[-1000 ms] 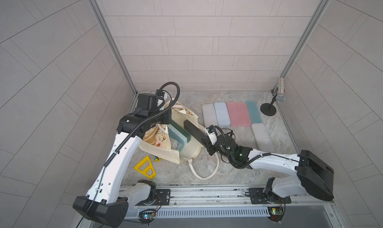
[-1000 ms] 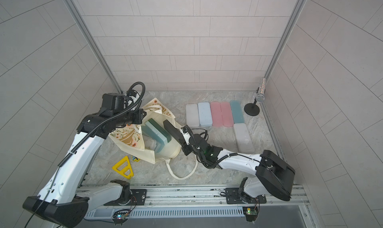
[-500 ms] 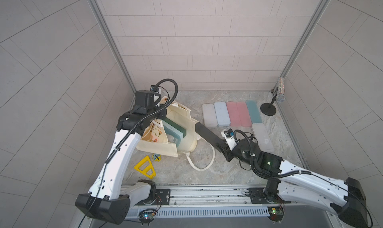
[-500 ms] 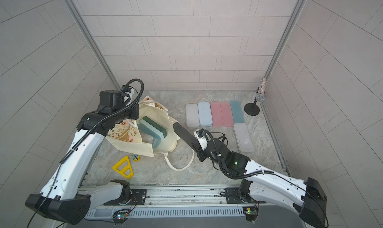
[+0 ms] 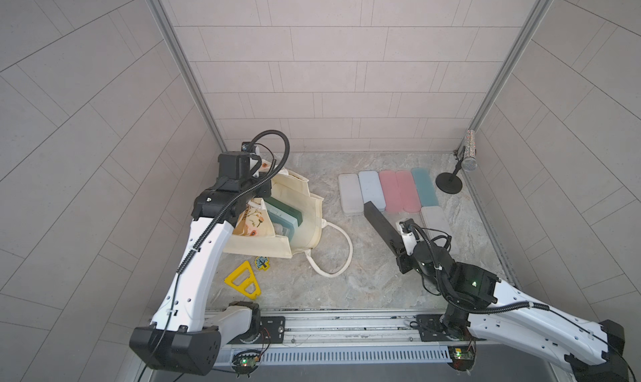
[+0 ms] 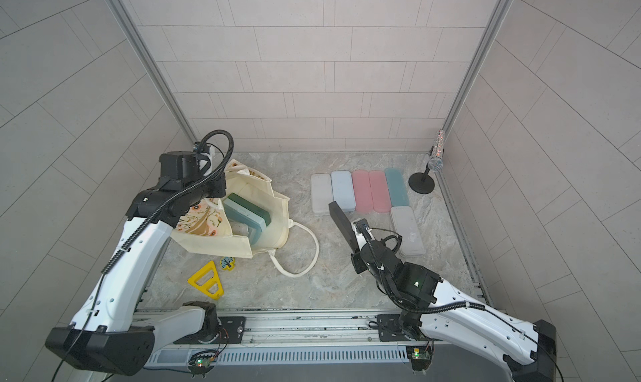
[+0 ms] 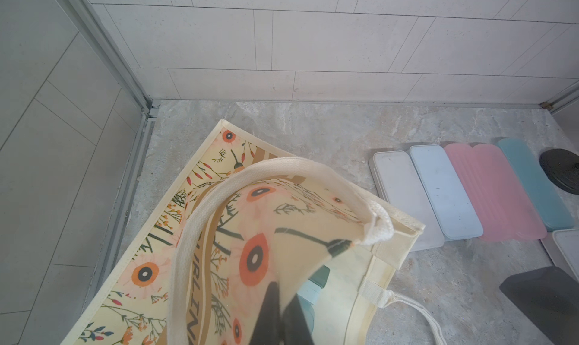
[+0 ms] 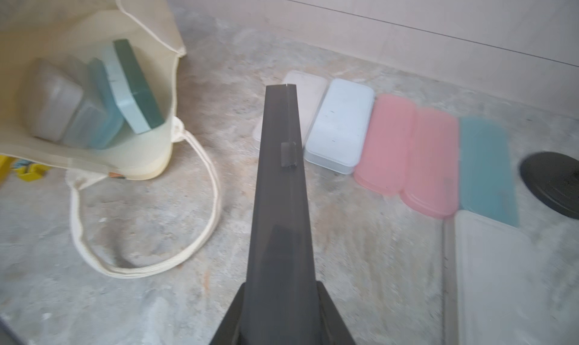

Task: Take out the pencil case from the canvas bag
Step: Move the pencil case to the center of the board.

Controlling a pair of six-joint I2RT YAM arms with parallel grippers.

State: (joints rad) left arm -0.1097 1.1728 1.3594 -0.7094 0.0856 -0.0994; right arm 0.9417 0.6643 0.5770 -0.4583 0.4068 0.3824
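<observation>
On marble top [image 5: 364, 276]: just pulled pencil case [image 5: 379, 224] clear of canvas bag [image 5: 305, 224]; ~done.
Clamped on case w/ R gripper [image 5: 396, 244], pinching bag w/ L gripper [image 7: 282, 315].

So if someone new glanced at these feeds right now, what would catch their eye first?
Probably the long dark grey pencil case jutting from the right end effector, mid-table between the bag and the row of pastel cases at the back right. Next, the canvas bag lying open on the left, its printed side pinched by the left end effector, with more cases packed on edge inside.
</observation>
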